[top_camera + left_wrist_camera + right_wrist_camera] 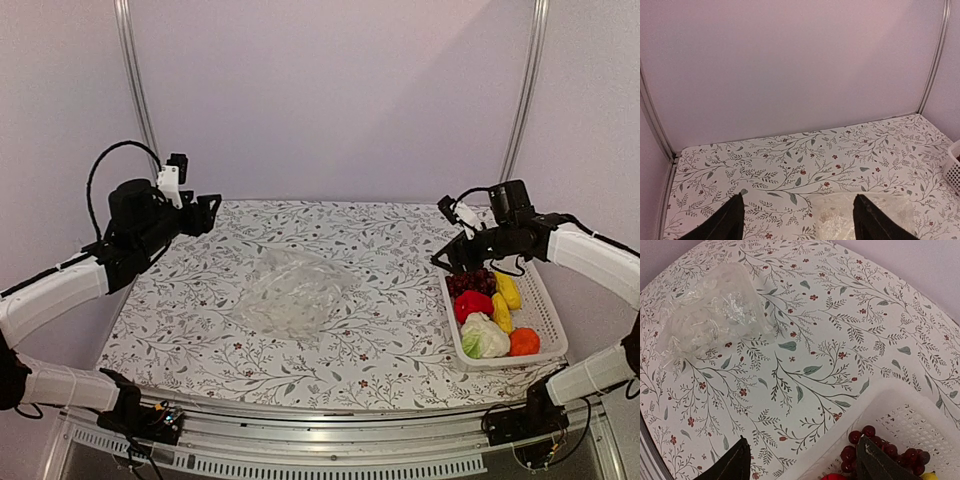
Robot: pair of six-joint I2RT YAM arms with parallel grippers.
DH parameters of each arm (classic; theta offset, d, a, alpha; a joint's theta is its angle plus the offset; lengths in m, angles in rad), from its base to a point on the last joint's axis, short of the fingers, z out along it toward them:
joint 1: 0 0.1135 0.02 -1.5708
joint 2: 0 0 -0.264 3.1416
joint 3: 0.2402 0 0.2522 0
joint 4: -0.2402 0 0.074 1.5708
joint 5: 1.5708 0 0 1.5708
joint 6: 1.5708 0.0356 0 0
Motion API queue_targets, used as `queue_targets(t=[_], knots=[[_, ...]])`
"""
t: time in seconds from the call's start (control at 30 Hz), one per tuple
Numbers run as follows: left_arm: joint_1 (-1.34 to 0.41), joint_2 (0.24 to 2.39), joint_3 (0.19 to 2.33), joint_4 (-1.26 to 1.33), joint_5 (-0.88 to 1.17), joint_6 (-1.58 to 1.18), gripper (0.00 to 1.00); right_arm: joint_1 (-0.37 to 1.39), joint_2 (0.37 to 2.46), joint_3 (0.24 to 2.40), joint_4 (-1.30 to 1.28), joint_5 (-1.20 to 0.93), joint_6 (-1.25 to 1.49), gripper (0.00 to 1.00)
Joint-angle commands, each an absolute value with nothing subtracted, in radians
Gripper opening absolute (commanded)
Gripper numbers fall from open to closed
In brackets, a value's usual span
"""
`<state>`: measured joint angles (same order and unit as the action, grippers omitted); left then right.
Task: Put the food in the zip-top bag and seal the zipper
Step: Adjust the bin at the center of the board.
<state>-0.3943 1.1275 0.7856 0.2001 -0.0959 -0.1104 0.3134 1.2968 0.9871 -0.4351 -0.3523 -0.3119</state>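
The clear crinkly zip-top bag (292, 295) lies flat at the table's middle; it also shows in the left wrist view (860, 217) and the right wrist view (710, 315). I cannot make out its zipper. The food sits in the white basket (548, 300) at right: dark red grape bunch (468, 281), red pepper (472, 305), two yellow pieces (508, 290), cabbage (485, 338), orange fruit (524, 342). My right gripper (455, 262) is open over the basket's far-left corner, one finger above the grapes (875, 447). My left gripper (208, 212) is open and empty, high at far left.
The table carries a floral cloth (380, 250). Pale walls and metal frame posts (135, 100) close the back and sides. The basket's edge (955, 170) shows at the right of the left wrist view.
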Motion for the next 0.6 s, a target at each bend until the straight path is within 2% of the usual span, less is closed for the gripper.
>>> queue_targets(t=[0.0,0.4,0.5,0.57], knots=[[-0.405,1.126,0.794,0.175,-0.08,-0.126,0.74,0.376,1.363,1.006,-0.583,-0.263,-0.318,0.71],[-0.446,1.135,0.805,0.154,-0.089,-0.117,0.73,0.408,1.483,1.014,-0.617,-0.117,-0.291,0.68],[-0.451,1.137,0.808,0.15,-0.09,-0.114,0.73,0.409,1.516,1.034,-0.634,-0.113,-0.291,0.62],[-0.455,1.136,0.807,0.15,-0.092,-0.112,0.73,0.414,1.534,1.05,-0.639,-0.123,-0.297,0.55]])
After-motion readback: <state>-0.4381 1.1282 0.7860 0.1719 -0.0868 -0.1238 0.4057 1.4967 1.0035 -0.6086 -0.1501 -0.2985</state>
